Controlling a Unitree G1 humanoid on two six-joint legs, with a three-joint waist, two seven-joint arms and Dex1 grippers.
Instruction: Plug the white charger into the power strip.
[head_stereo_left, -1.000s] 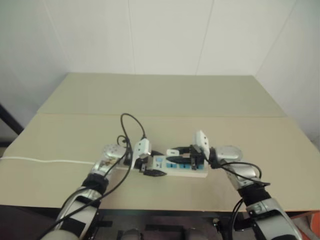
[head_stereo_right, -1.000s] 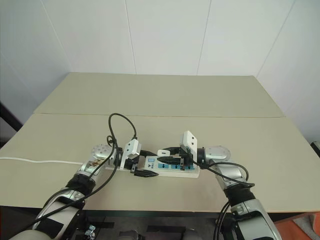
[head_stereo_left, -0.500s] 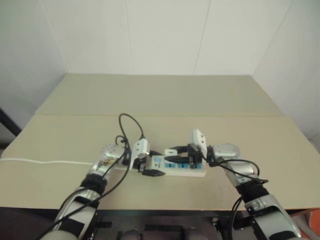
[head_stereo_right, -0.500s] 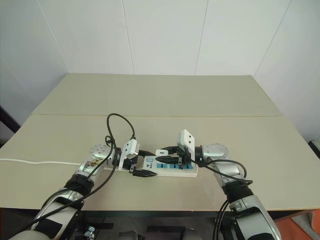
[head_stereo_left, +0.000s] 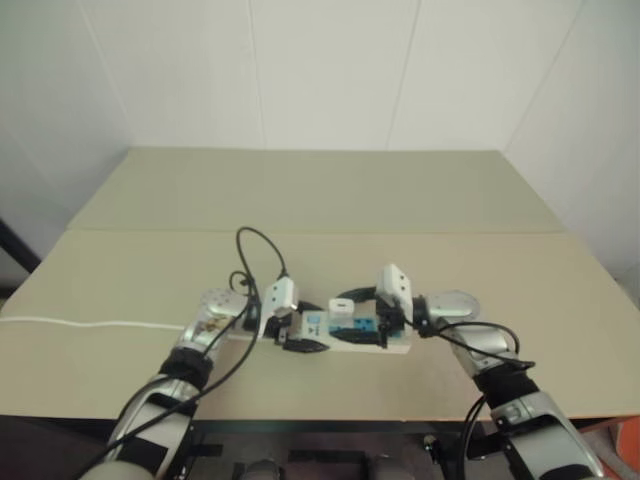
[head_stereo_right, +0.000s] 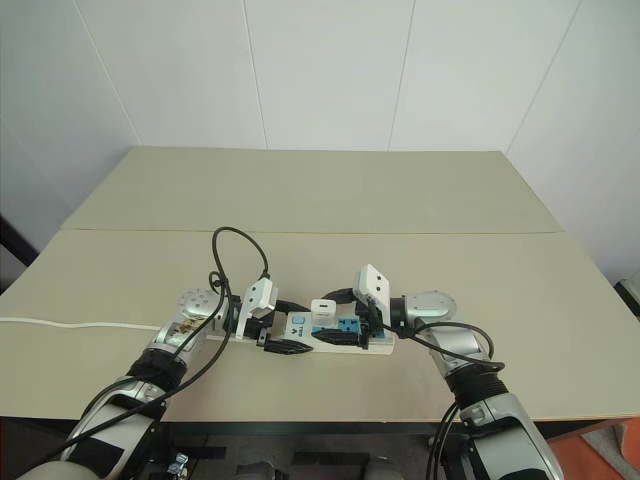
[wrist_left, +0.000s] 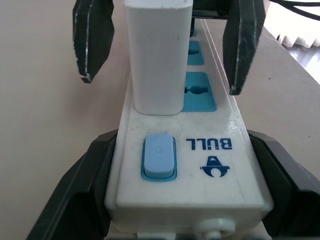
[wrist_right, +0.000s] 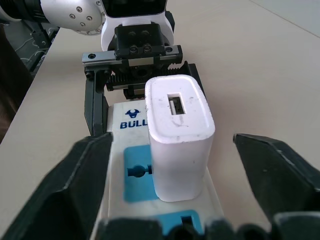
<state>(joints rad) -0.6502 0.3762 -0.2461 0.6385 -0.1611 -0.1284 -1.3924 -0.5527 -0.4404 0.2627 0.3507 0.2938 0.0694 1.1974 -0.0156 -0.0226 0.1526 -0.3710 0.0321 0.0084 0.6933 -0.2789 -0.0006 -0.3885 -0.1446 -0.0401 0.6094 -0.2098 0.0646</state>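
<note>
Left eye view: the long white plastic power strip (head_stereo_left: 345, 334) with its row of blue socket faces lies crosswise on the beige tabletop (head_stereo_left: 330, 200), long axis running from the left arm toward the right. The small white boxy charger (head_stereo_left: 341, 307) stands upright on it, near the left end. The left tool (head_stereo_left: 300, 338) is pinched onto that end of the strip; the right tool (head_stereo_left: 362, 318) reaches in from the opposite side, level with the charger. A thin white cord (head_stereo_left: 90, 323) trails off to the tabletop's left edge.

Right eye view: same layout, with the rest of the tabletop bare around the strip, so nothing blocks either arm.

Left wrist view: the black fingers (wrist_left: 82, 200) clamp the strip's sides by the pale blue switch (wrist_left: 159, 156). Just beyond it the charger sits flush in the first socket, and the right tool's fingers (wrist_left: 91, 40) hang spread on either side, apart from it.

Right wrist view: the charger lies straight ahead between the wide-spread fingers (wrist_right: 87, 175), touching neither. It looks seated, so I judge the right arm need only back straight away along the strip.
</note>
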